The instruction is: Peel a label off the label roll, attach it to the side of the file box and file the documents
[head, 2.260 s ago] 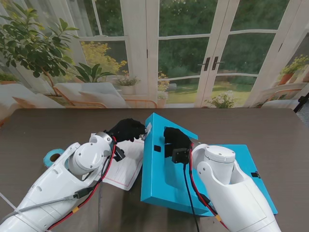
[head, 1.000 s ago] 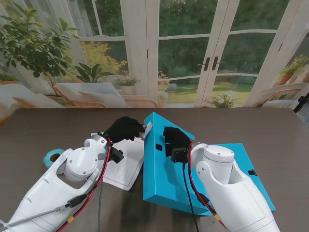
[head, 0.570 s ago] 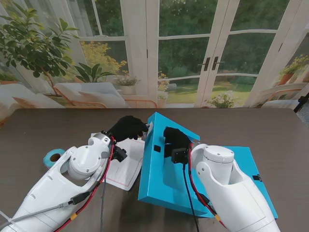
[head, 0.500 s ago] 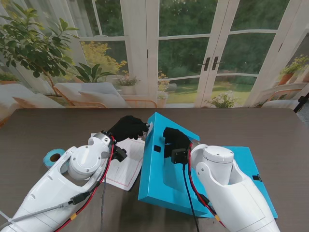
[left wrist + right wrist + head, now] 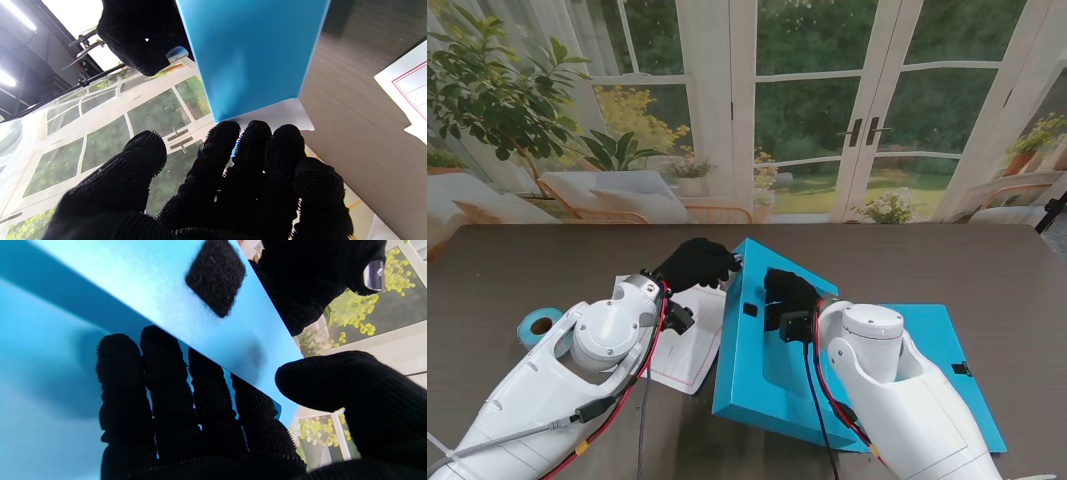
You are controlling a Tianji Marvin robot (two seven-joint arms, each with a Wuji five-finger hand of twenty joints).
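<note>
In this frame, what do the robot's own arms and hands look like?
Both arms are glossy white shells with round joint caps. Red and black cables run along the left arm and right arm; a grey cable also trails off the left. The left hand and right hand are five-fingered, in black knit gloves with nubbed fingertips.

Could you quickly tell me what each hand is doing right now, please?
Left hand: pressing the white label against the file box.
Right hand: gripping the file box wall.

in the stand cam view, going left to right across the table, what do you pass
label roll → documents → left hand → file box
</note>
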